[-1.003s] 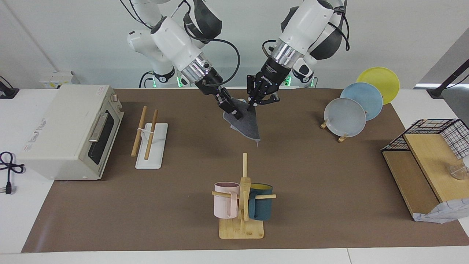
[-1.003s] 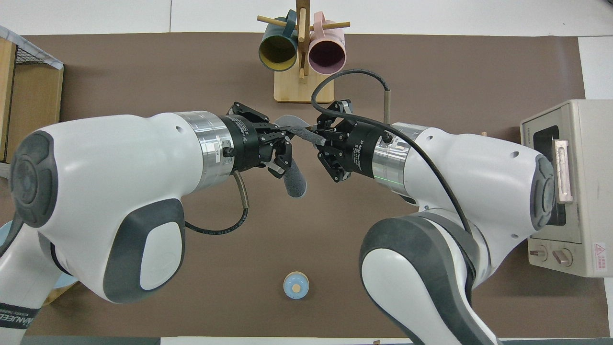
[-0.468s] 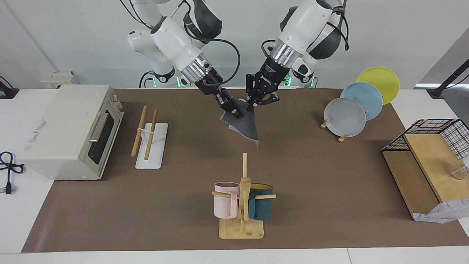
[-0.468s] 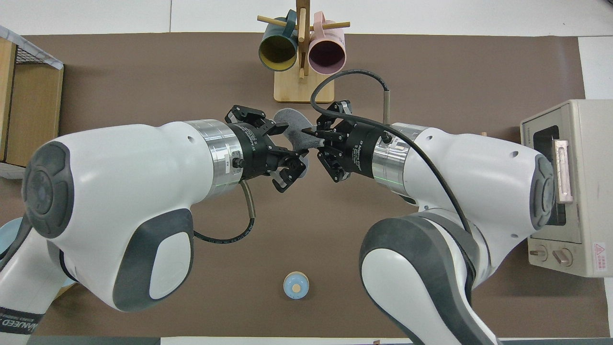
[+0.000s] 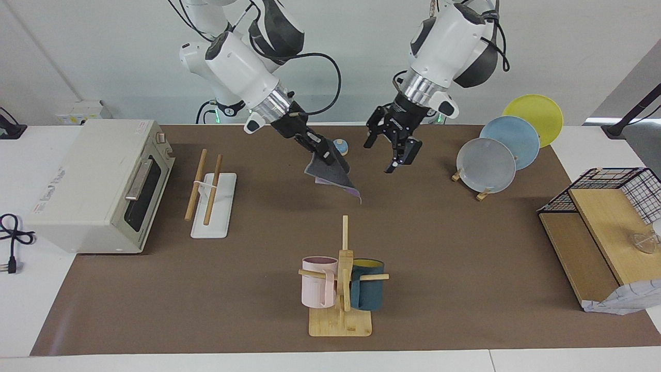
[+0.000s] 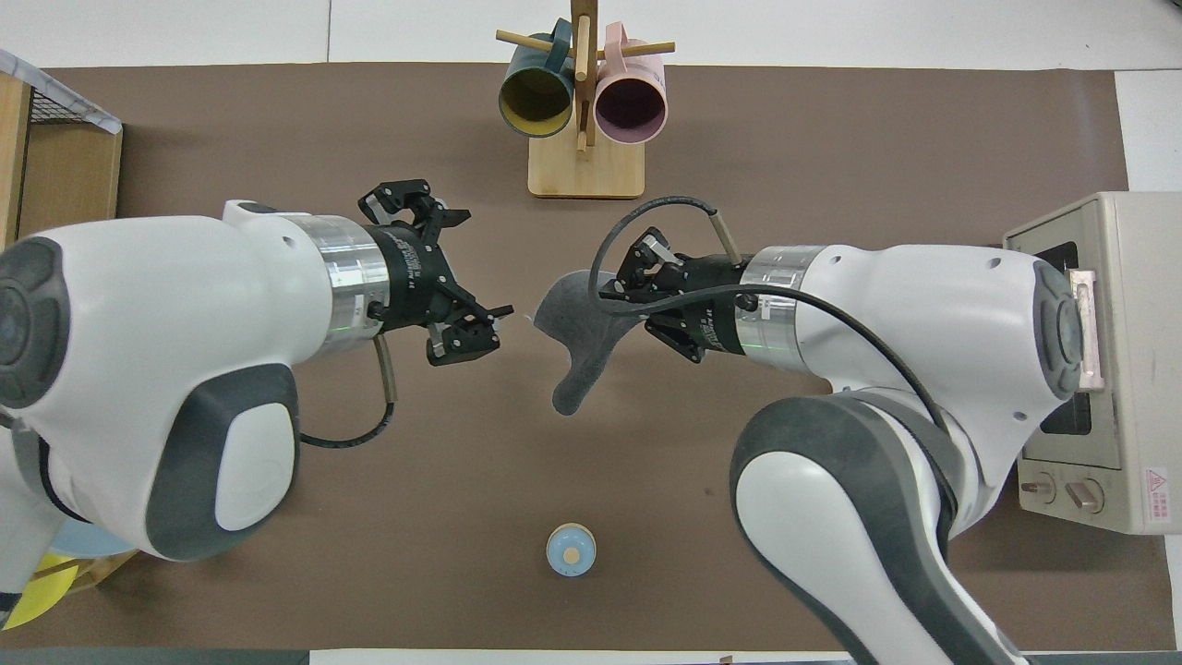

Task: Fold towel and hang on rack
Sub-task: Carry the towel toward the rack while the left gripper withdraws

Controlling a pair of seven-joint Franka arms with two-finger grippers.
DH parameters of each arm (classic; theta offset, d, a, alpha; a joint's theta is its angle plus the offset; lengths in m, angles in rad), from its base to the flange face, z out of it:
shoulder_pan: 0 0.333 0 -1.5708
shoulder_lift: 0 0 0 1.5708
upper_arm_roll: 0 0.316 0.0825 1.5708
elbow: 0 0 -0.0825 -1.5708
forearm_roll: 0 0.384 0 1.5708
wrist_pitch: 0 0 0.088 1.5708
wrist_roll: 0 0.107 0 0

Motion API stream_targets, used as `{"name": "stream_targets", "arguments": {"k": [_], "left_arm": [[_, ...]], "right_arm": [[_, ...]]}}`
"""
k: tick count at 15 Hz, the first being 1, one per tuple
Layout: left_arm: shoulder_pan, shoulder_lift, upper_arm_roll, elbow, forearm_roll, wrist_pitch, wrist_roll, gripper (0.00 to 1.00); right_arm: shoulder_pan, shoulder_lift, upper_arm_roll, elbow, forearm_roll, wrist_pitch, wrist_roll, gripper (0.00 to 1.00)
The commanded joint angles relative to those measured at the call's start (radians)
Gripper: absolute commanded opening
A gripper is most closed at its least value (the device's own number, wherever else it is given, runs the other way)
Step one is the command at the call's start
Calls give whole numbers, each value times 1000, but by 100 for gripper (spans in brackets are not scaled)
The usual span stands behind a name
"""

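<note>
Right end effector pinching towel, folded, hanging above tabletop middle; left end effector spread, empty, beside it; rack well apart, near toaster oven.

The facing view looks down from high across the bench toward the 2 robots, taking in its whole brown top from a distance. The overhead view sits high above the robots' end, looking forward and steeply down from closer in. Both share the middle of the bench, including the mug tree, seen half a turn apart.
</note>
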Motion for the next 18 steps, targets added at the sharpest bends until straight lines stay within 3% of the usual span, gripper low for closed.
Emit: {"name": "stream_targets", "arguments": {"k": [1,9,12,15,18], "left_arm": [[117,-38,0,-23,6,-77,266,100],[358,-31,7,10,51,-223,1185,100],[371,-5,5,89,212,-333,1429,100],[374,26,5,170,317,-423,1651,100],[354,75,7,274,404,-549,1815,100]], "right_arm": [[-70,-56,4,-69,-28,-63,-192,0],[-343,-125,4,-186,-30,-249,-651,0],[-394,-151,2,-235,-33,-278,-749,0],[-429,-149,2,-234,-195,-284,-858,0],[-492,-148,2,-232,-260,-294,-1005,0]]}}
